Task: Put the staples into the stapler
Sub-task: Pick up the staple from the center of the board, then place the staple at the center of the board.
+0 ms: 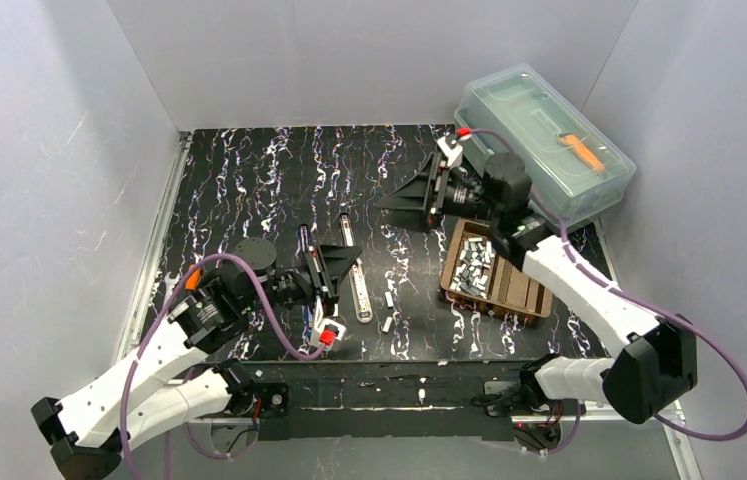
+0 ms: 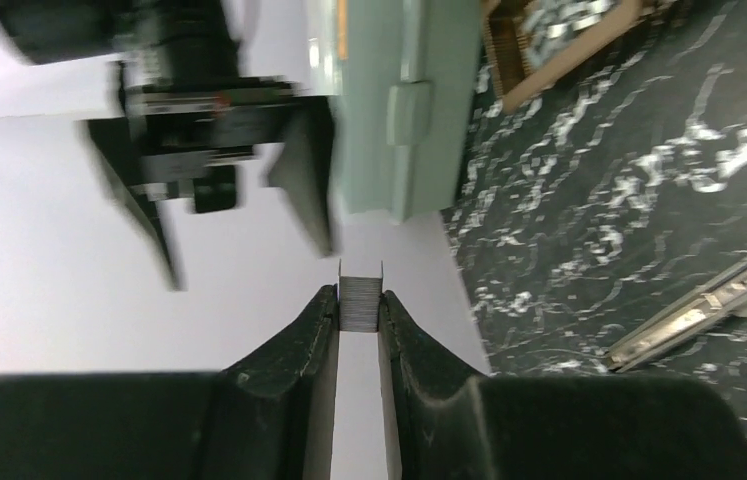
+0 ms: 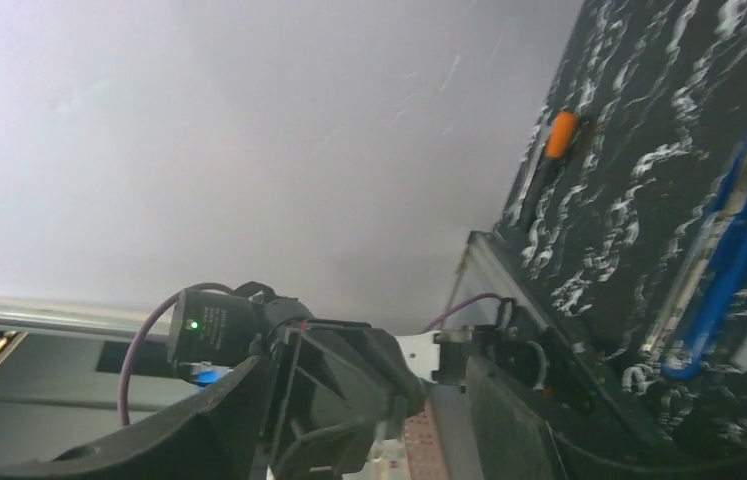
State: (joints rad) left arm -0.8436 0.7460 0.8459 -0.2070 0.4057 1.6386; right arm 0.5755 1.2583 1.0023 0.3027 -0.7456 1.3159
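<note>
Staples (image 1: 473,268), short silvery-grey strips, were heaped loosely in the left part of a brown wooden tray (image 1: 521,295), pointing every way. One staple strip (image 2: 360,300) was held well to the left of the tray, clamped across its width by the left gripper (image 2: 359,318), whose black, tapered fingers were closed on it. Its finely ribbed face was turned toward the wrist camera, and its long axis seemed to run outward along the fingers. Two thin prongs were seen at its far end. The right gripper (image 1: 394,200) was positioned off the tray's far-left corner, with its jaws spread wide and nothing between them. A stapler (image 1: 355,272), opened out long and narrow, was laid on the black, white-veined mat (image 1: 249,180) left of the tray, its long axis running roughly near to far. Two loose strips (image 1: 389,298) were scattered between the stapler and the tray. A clear lidded plastic box (image 1: 539,135) was set just behind the tray, with an orange object (image 1: 582,152) seen inside it.
</note>
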